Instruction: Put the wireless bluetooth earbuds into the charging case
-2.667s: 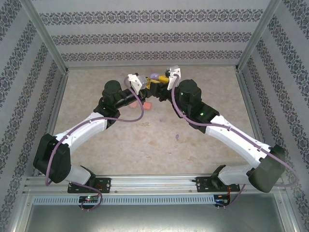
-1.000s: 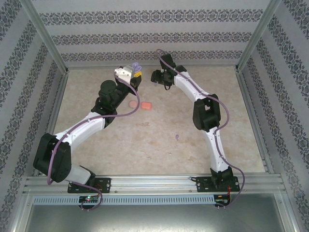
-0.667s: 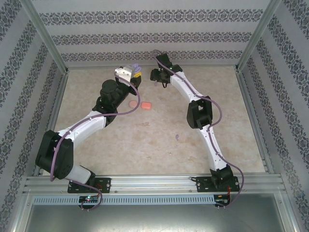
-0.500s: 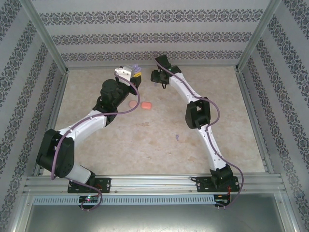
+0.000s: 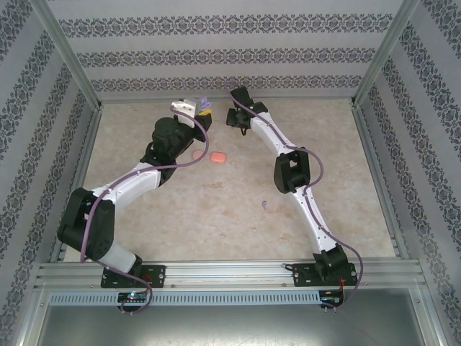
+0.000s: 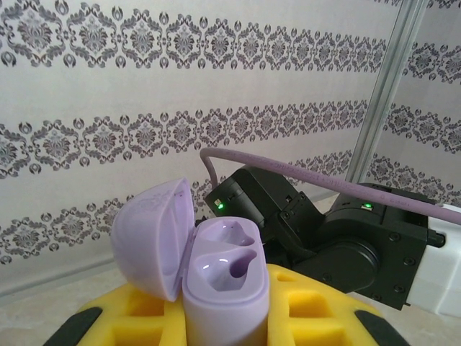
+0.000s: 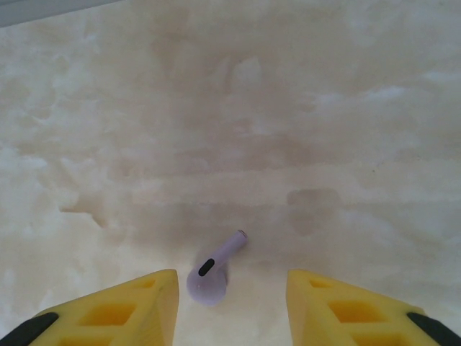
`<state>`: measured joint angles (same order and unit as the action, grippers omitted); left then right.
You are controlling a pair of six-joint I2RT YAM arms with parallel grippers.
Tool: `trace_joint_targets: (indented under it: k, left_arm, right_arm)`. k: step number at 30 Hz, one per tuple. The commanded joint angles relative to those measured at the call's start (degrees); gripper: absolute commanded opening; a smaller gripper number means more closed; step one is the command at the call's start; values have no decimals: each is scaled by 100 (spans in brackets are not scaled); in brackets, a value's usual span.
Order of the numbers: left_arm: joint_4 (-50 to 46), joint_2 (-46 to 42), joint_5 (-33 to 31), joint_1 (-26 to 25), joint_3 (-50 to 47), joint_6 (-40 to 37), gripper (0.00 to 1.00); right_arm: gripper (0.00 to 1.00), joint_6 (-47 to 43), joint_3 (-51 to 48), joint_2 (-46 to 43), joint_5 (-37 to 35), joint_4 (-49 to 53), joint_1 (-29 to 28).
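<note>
My left gripper [image 6: 227,321] is shut on the purple charging case [image 6: 225,277] and holds it upright above the table near the back wall, lid swung open to the left. Both sockets of the case are empty. From above the case [image 5: 204,105] sits at the tip of the left gripper [image 5: 200,113]. My right gripper [image 7: 232,306] is open and low over the table, with a purple earbud [image 7: 215,271] lying flat between its yellow fingers [image 7: 119,311], nearer the left one and touching neither. A second purple earbud [image 5: 264,205] lies mid-table.
Two salmon-pink pieces [image 5: 219,157] [image 5: 198,154] lie on the table next to the left forearm. The right arm [image 5: 292,169] stretches far toward the back wall [image 5: 230,85], with its gripper [image 5: 235,119] close to the right of the case. Metal frame posts stand at the corners.
The right arm has reached further back and lowered its gripper around the earbud, its jaws narrowing. The left arm has shifted slightly back with the case still held.
</note>
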<state>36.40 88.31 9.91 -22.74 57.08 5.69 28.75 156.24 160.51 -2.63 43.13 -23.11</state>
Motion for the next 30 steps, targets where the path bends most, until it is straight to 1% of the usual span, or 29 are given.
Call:
trace_joint_targets:
  k: [1,13,21,25,30]
  left_arm:
    - [113,107,108,49,275,217,0]
    - [103,430,154,55,601,396,0]
    - [105,483,141,55,680,470,0]
    - [45,485,152,51,703,502,0]
    - [-23,496,196,51,769,485,0]
  right_arm:
    - [43,60,315,121,-149,174,-18]
    - [42,108,434,235,103,636,27]
    - [41,-8,396,219,90,835,9]
    - [40,-54,143,110,89,884,0]
    - [40,0,-413,-320,193,776,-40]
